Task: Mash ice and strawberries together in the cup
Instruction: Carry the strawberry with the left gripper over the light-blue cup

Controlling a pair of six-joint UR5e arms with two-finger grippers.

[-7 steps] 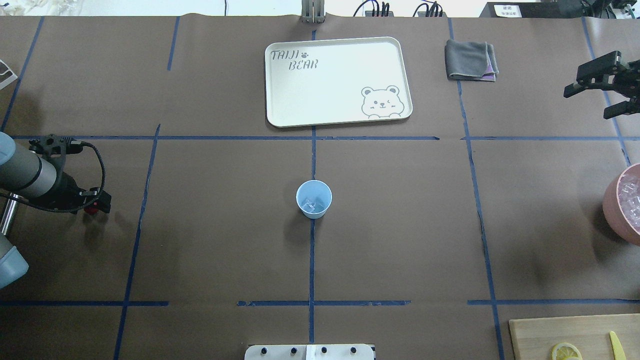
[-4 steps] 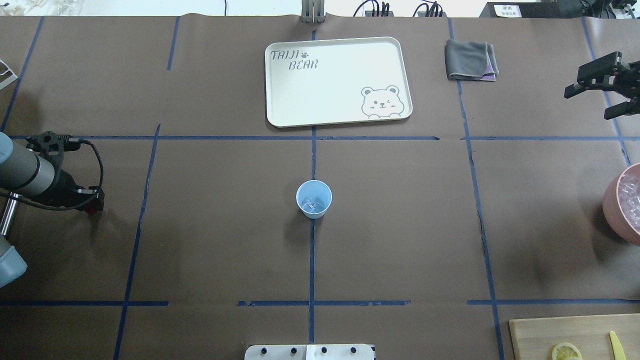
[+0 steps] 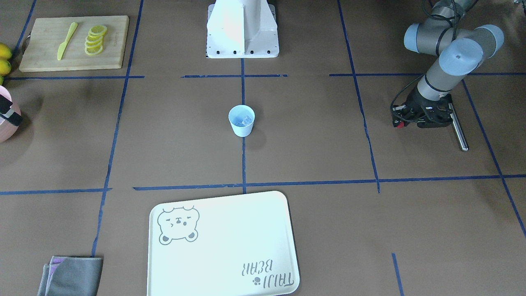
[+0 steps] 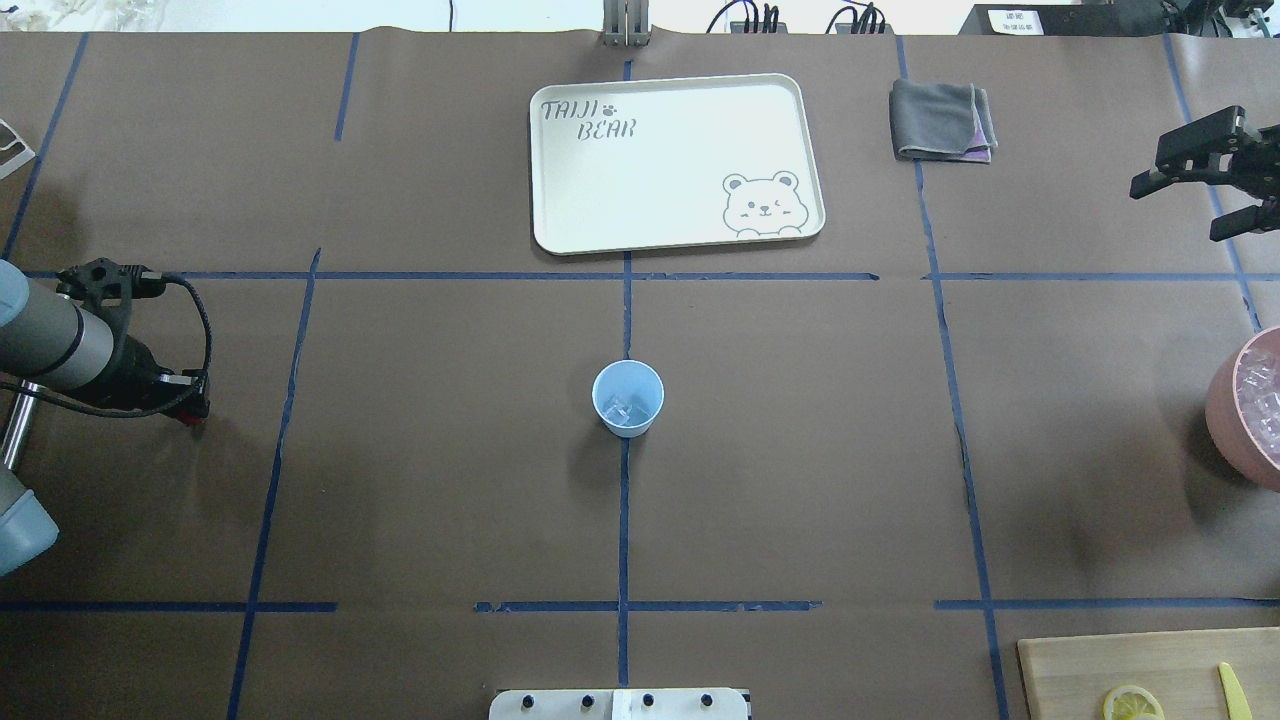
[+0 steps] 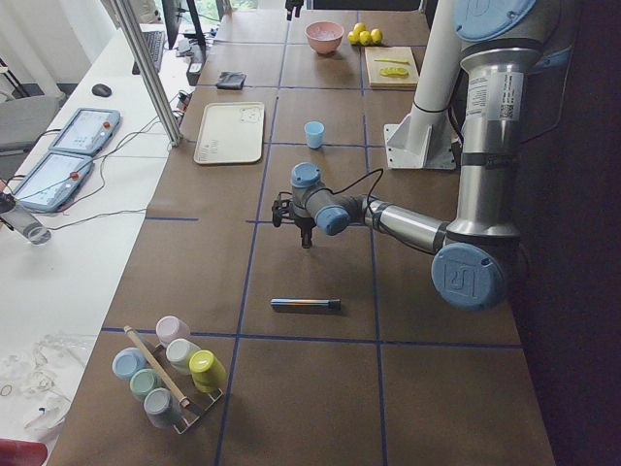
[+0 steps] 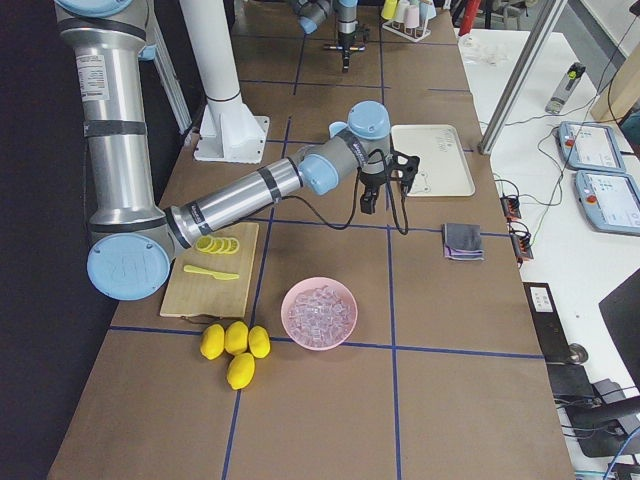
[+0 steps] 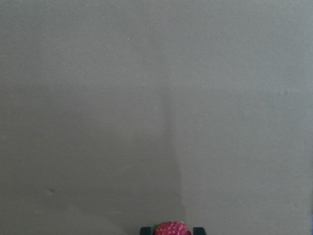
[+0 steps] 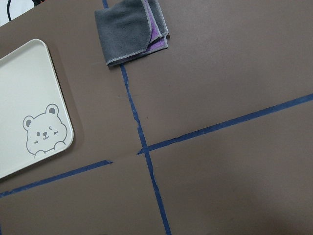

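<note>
Your left jaws are clenched on the berry (image 7: 172,228) — its red top shows between the two fingertips (image 7: 198,230), with bare worktop (image 7: 146,98) beneath it. They point down from the end of the left arm (image 4: 60,345), over the worktop's left side and well apart from the cup (image 4: 628,398). A metal rod (image 3: 457,127) lies on the worktop just beside that arm. Your right jaws stand released and wide, holding nothing, over the far right side of the worktop, near the folded grey cloth (image 4: 940,120). The cup stands upright at the middle of the worktop, on a blue tape line (image 4: 623,520), with a few cubes of ice (image 4: 624,408) in its bottom. Beyond it lies the cream tray (image 4: 650,170) with a bear drawn in one corner. At the right edge you can see a pink bowl (image 4: 1225,410) filled with more ice — and nearer the robot a wooden board (image 4: 1100,660) carrying lemon slices (image 3: 95,39) and a yellow knife (image 3: 67,40), with whole lemons (image 6: 232,345) just beside it
</note>
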